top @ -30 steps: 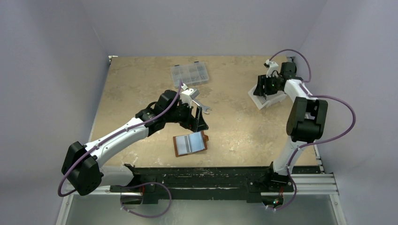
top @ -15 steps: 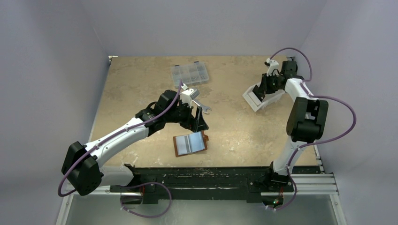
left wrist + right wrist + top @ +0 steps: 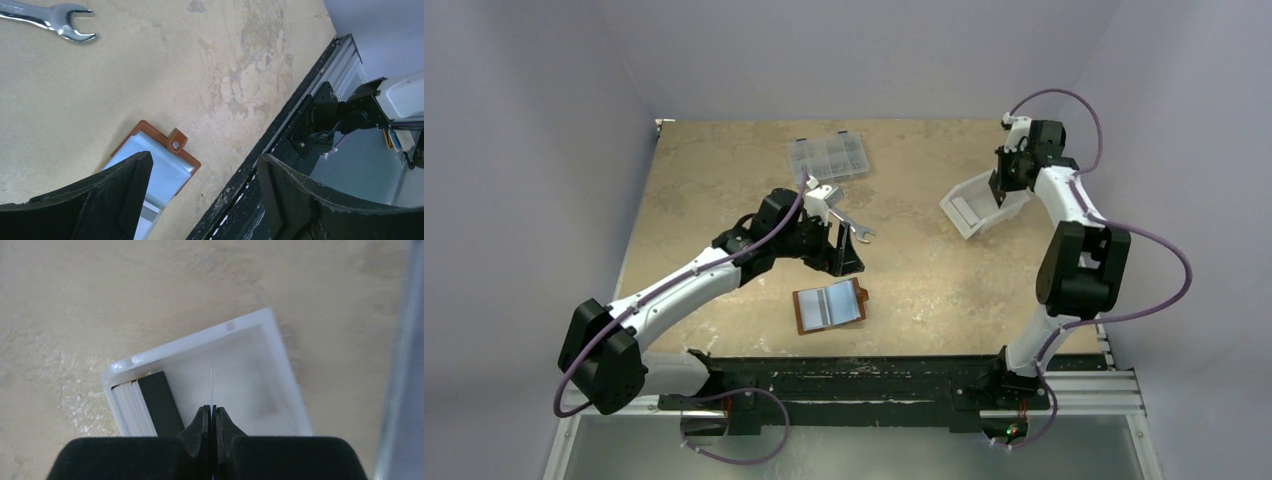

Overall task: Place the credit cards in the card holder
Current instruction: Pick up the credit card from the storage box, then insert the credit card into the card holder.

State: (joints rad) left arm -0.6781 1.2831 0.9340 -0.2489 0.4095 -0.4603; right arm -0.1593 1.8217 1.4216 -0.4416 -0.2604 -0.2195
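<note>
One credit card [image 3: 211,385], seen edge-on as a thin pale line, is now pinched in my right gripper [image 3: 212,411], whose jaws stood apart down in the white bin [image 3: 200,337] a second ago and have since clamped together and lifted. In the overhead view the bin has slid and turned a little toward the middle of the counter [image 3: 724,180] as the arm rose. A stack of cards [image 3: 131,407] stays on edge against the bin's left wall, with a dark block [image 3: 159,402] beside it.

Across the counter, the card holder [image 3: 829,306] lies open and flat near the front edge, well apart from the bin; its brown rim and snap tab show in the left wrist view, with pale silvery faces inside that I cannot tell to be cards or pockets. My left gripper [image 3: 844,255] hangs above the holder's far side, jaws wide and grasping nothing, unchanged over the second. A wrench [image 3: 851,224] and a clear compartment box [image 3: 829,158] lie beyond it, untouched.

I judge the pick made and the carry to the holder next; a grip this narrow on an upright card could let it swing or slip on the way
</note>
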